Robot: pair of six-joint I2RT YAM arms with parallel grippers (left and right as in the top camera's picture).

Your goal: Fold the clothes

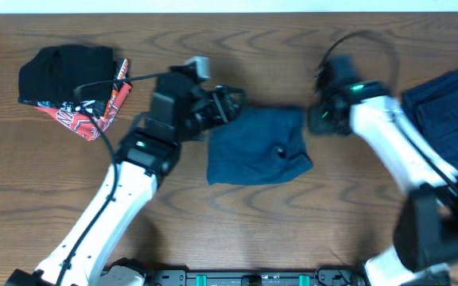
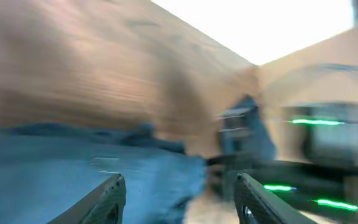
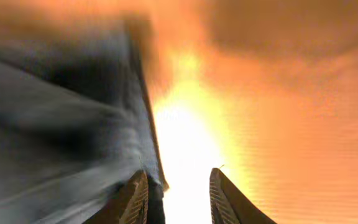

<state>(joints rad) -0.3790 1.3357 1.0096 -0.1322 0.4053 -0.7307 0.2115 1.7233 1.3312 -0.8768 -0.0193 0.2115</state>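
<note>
Brown wood counter (image 1: 237, 230).

Overhead: the left arm slants up from the near edge, left tool (image 1: 227, 103) at the upper-left corner of the folded navy garment (image 1: 257, 147). It lies mid-counter, long axis left-right. Right tool (image 1: 322, 107) is near its upper-right corner. Second navy garment (image 1: 444, 111) lies far right.

Left wrist: blurred; fingers wide apart, nothing between.

Right wrist: blurred; narrow gap, empty, cloth beside. No writing legible.
</note>
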